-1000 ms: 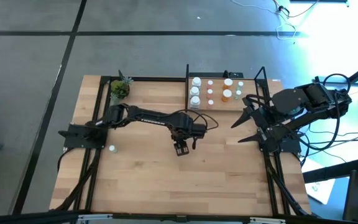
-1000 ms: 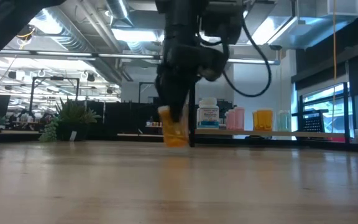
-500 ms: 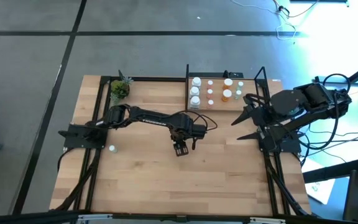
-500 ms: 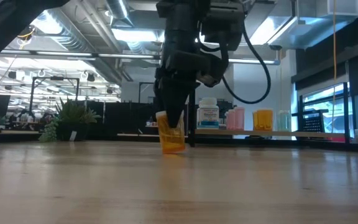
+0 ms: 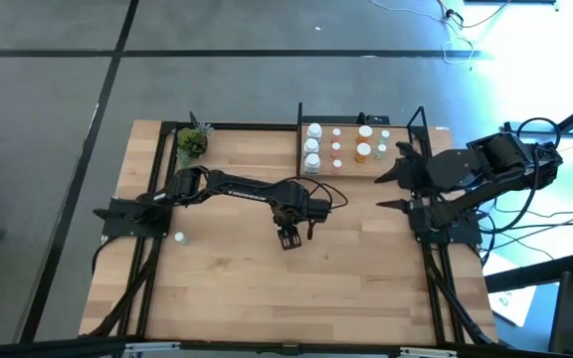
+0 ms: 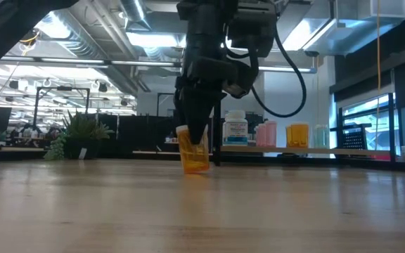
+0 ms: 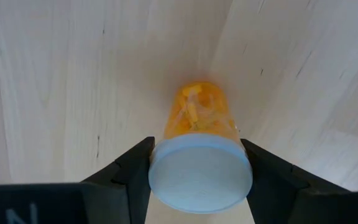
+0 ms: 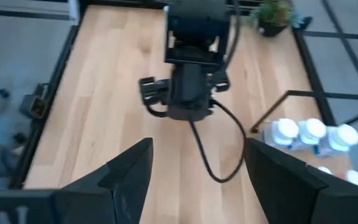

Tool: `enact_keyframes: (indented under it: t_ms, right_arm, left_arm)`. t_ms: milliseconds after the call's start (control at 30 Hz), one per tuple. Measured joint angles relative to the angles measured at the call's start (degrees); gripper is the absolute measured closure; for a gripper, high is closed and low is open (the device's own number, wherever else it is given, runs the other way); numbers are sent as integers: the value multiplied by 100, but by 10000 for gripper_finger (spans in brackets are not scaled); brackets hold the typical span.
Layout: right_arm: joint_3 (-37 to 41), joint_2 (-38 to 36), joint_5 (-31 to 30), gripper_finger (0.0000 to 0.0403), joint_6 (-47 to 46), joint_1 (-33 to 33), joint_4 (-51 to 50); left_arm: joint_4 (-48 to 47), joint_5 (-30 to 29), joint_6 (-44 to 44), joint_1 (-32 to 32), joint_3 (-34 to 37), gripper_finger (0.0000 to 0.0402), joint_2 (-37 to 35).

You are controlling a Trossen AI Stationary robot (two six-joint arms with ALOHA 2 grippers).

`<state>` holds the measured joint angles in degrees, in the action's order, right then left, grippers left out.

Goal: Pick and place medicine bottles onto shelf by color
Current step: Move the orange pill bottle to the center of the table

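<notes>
An orange medicine bottle [image 6: 195,156] with a white cap hangs under my left gripper [image 5: 288,239] at the table's middle, and that gripper is shut on it. Whether its base touches the tabletop, I cannot tell. The shelf [image 5: 351,171] lies at the far right of the table. On it stand white bottles [image 5: 313,145], pink ones [image 5: 336,149], two orange ones [image 5: 364,152] and pale green ones [image 5: 382,147]. My right gripper [image 5: 384,192] hovers open, high beside the shelf's near right corner, with nothing between its fingers. My left gripper pinches the bottle's white cap [image 7: 166,171] between its two fingers [image 7: 129,168], one on each side. The fingers come from above, pointing down. The bottle hangs below them, cap up, leaning a little in the low view.
A lone pale green bottle [image 5: 179,237] stands near the table's left edge. A small potted plant [image 5: 192,142] sits at the far left corner. Black posts [image 5: 299,129] frame the shelf. Bare wood stretches along the table's near half.
My right gripper has turned at the wrist. Its fingers have swung toward the far edge and the shelf, and it stays open.
</notes>
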<state>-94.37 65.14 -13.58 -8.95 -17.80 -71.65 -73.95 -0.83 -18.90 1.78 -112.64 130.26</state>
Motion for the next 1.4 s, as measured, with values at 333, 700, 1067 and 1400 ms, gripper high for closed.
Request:
enact_keyframes:
  t_ms: [333, 700, 1067, 1400]
  right_arm:
    - [0, 0, -179, 150, -134, 0, 135]
    - [0, 0, -179, 150, -124, -1, 132]
    - [0, 0, -182, 150, -111, 0, 132]
    - [0, 0, -182, 150, -111, 0, 130]
  left_arm:
    - [-15, 31, 2, 0, 0, 208, 0]
    - [-15, 31, 2, 0, 0, 208, 0]
    - [-20, 31, -7, 0, 0, 208, 0]
    - [-22, 31, -4, 0, 0, 208, 0]
